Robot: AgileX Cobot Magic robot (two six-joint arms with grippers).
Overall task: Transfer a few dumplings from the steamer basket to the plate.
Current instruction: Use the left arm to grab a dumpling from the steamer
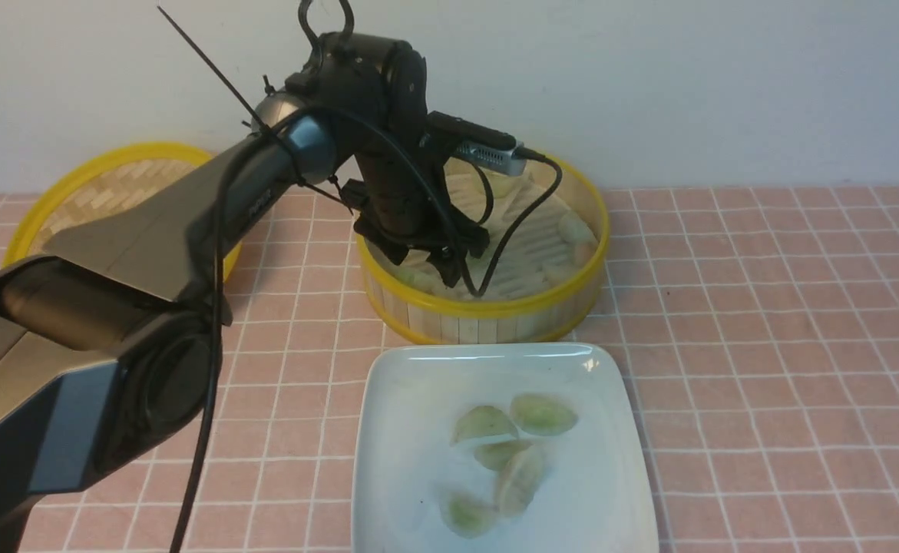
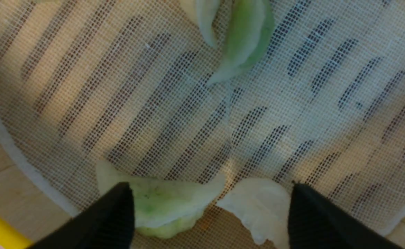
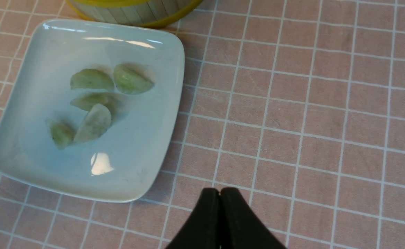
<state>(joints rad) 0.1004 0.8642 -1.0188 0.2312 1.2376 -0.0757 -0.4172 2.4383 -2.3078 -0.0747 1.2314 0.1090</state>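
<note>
Left jaws spread wide, low in the basket, straddling two pale crescent dumplings, one green-filled [image 2: 164,205], one whiter [image 2: 257,207], nearly tip to tip on the white mesh liner [image 2: 154,103]; likely set to pinch one. Round yellow-rimmed bamboo steamer basket [image 1: 487,322] sits at the glossy white square plate's [image 1: 395,430] 12 o'clock, close for short carries. Five dumplings [image 1: 522,476] lie plated. Right jaws pressed together, empty, over the pink checked tabletop [image 3: 309,121], apparently near the plate's 4 o'clock, out of the way.

A robot test bench dressed as a dining table: a pink checked tablecloth [image 1: 764,307] runs up to a plain white wall [image 1: 725,77], 1 bamboo steamer basket [image 1: 487,326], 1 woven lid [image 1: 104,188] and 1 white plate [image 1: 403,461] stand on it, and a black robot arm [image 1: 188,223] reaches over the basket.
</note>
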